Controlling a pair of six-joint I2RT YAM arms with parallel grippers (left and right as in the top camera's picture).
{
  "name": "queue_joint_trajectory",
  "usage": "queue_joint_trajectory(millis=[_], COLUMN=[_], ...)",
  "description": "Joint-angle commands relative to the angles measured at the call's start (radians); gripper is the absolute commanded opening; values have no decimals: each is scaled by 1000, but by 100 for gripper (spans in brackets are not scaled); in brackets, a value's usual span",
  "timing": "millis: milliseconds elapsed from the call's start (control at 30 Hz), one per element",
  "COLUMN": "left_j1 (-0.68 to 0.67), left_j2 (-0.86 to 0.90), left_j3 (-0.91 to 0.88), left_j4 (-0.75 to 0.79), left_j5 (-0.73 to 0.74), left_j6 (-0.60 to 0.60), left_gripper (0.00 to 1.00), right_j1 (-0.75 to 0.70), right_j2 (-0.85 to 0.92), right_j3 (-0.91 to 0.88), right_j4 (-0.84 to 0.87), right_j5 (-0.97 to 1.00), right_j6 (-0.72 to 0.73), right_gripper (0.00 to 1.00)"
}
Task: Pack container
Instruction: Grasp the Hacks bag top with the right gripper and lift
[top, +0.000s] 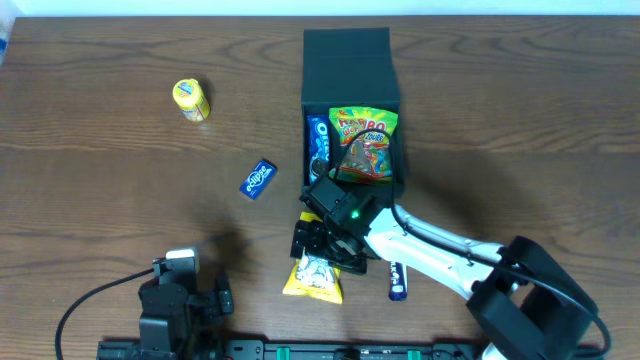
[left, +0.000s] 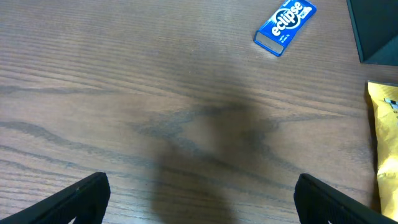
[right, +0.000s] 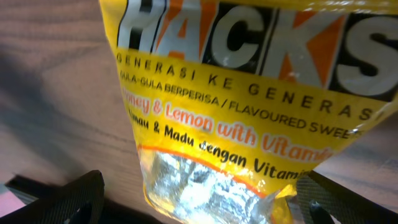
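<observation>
The container (top: 350, 75), a dark square box, lies with its opening toward me and its flap lid at the far side. Inside it are a blue Oreo packet (top: 319, 140) and a green Haribo gummy bag (top: 366, 145). Just in front of it my right gripper (top: 325, 245) hovers over a yellow Hacks sweet packet (top: 314, 280). In the right wrist view that packet (right: 249, 93) fills the frame, and my right gripper (right: 208, 205) stands open, one finger on each side of the packet's near end. My left gripper (left: 199, 199) is open over bare wood at the front left.
A blue Eclipse gum pack (top: 258, 179) lies left of the container, and a yellow round tin (top: 190, 100) sits further back left. A small blue stick packet (top: 398, 281) lies beside the right arm. The left wrist view shows the gum pack (left: 285, 28) and the container's corner (left: 376, 31).
</observation>
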Motion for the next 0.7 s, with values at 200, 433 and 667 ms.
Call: queue_joint_trajectory(millis=[200, 433, 667], left_j1=[7, 7, 7], left_j2=[-6, -6, -6], left_j3=[-28, -28, -28], left_j4=[-45, -45, -45], left_j5=[-2, -2, -2], left_j6=[-19, -19, -19], left_gripper=[96, 96, 96], right_j1=[6, 6, 4], right_j2=[9, 9, 9], right_j3=[0, 0, 0], right_j4=[-39, -58, -80], right_j5=[-24, -24, -17], right_j6=[-58, -58, -58], right_gripper=[89, 82, 83])
